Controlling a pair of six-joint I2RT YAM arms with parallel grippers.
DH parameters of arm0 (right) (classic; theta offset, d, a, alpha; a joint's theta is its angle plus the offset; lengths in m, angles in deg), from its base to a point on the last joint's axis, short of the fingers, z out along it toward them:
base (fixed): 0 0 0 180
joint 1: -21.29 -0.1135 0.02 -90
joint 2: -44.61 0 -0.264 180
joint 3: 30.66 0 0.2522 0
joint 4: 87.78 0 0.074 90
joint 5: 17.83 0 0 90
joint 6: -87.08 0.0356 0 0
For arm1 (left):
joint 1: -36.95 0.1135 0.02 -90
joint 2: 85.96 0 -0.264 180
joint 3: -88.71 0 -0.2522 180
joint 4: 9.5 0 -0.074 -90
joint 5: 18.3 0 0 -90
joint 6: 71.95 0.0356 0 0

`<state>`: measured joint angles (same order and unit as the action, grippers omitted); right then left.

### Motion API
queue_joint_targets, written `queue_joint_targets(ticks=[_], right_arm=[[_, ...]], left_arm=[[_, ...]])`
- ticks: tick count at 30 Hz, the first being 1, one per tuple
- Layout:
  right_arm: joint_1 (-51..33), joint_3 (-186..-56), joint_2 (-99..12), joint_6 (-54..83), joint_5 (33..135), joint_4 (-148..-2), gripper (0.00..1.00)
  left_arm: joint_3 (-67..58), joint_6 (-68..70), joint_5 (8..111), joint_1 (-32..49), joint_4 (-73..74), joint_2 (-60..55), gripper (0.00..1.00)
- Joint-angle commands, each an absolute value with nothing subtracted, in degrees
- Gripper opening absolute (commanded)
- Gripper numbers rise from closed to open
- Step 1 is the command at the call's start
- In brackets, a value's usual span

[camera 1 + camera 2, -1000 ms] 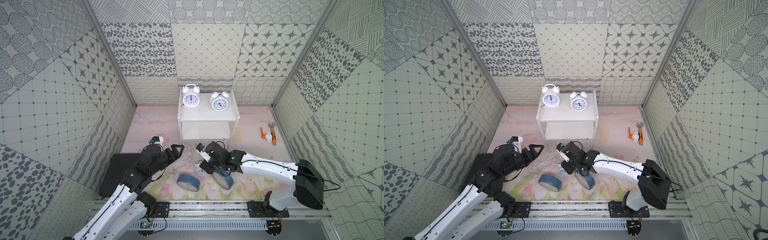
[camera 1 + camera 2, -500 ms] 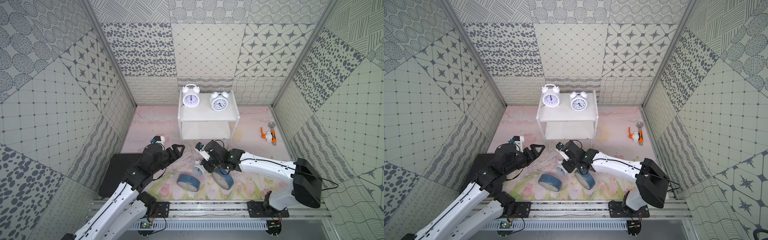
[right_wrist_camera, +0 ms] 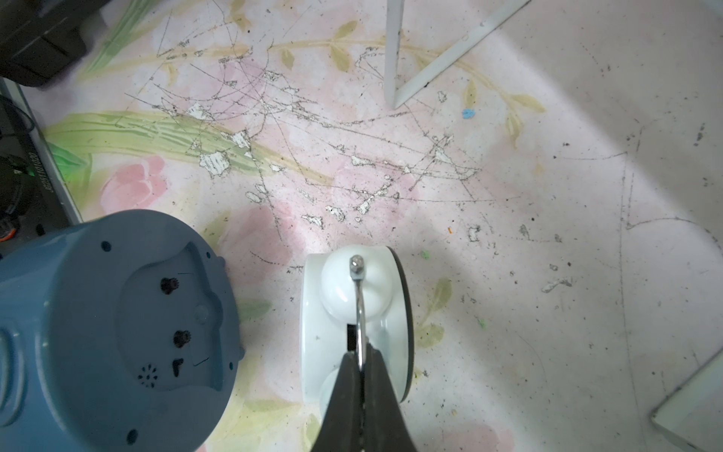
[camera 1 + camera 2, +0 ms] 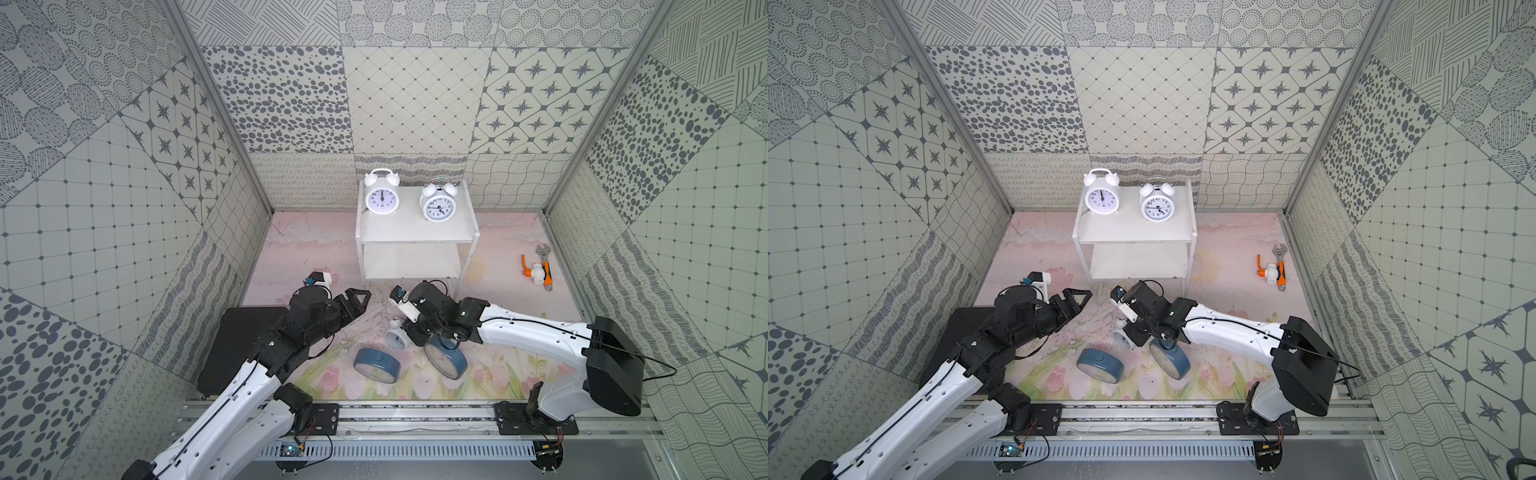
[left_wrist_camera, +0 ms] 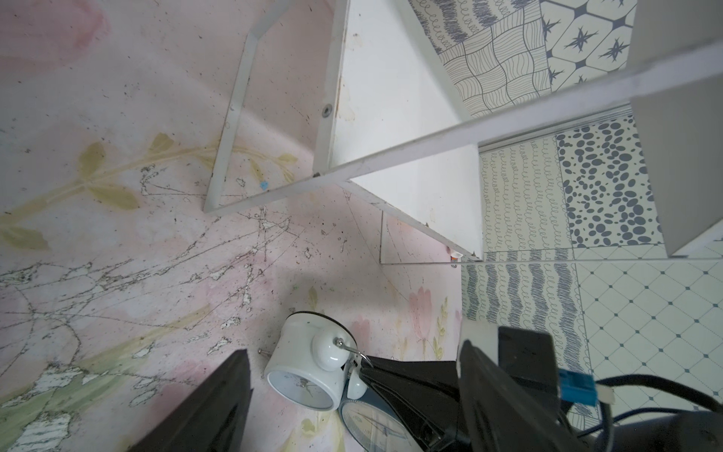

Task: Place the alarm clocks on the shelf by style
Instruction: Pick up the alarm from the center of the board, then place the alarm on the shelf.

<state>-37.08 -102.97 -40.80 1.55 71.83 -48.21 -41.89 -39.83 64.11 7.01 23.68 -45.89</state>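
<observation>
Our left claw [image 4: 358, 300] hangs open and empty, left of the middle of the surface [image 4: 311, 249]. Our right claw [image 3: 362, 358] is pinched shut on the wire handle of the third white clock [image 3: 352, 313], which stands toward the front edge. We judge a pickup is in hand. Next, lift it clear onto the top tier of the shelf [image 4: 415, 232], beside its twins [image 4: 382, 200].

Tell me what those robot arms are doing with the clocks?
They are sorting clocks onto the shelf. The right claw is shut on the wire handle of a small white clock on the mat. Two white clocks already stand on the top tier. Two blue clocks wait on the mat, and the left claw hangs open.
</observation>
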Motion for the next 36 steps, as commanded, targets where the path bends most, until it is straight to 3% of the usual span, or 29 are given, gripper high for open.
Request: queue_joint_targets(ticks=[1, 8, 11, 17, 21, 26, 36], right_arm=[[-36.8, -105.5, -36.1, 0.5, 73.1, -48.4, 0.0], [-36.7, -107.9, -28.0, 1.9, 71.9, -43.5, 0.0], [-36.5, -109.6, -24.2, 3.3, 74.1, -42.3, 0.0], [-32.3, -115.0, -18.9, 7.8, 94.8, -40.7, 0.0], [-22.7, -117.6, -17.1, 14.0, 116.3, -42.7, 0.0], [-15.7, -120.7, -18.7, 18.6, 130.7, -45.2, 0.0], [-12.4, -120.1, -21.6, 29.3, 140.1, -59.1, 0.0]], left_arm=[[-41.1, -37.7, 64.9, 7.1, 22.0, -46.6, 0.87], [-37.4, -33.7, 64.1, 7.1, 24.2, -47.3, 0.94], [-36.0, -31.2, 59.1, 7.2, 21.6, -47.9, 0.98], [-33.5, -30.6, 31.2, 7.2, 6.3, -46.7, 1.0], [-25.8, -26.0, 20.3, 7.3, 12.1, -43.6, 1.0], [-21.1, -24.7, 14.5, 7.2, 13.1, -40.6, 1.0], [-22.6, -28.2, 13.8, 7.2, 9.2, -37.9, 1.0]])
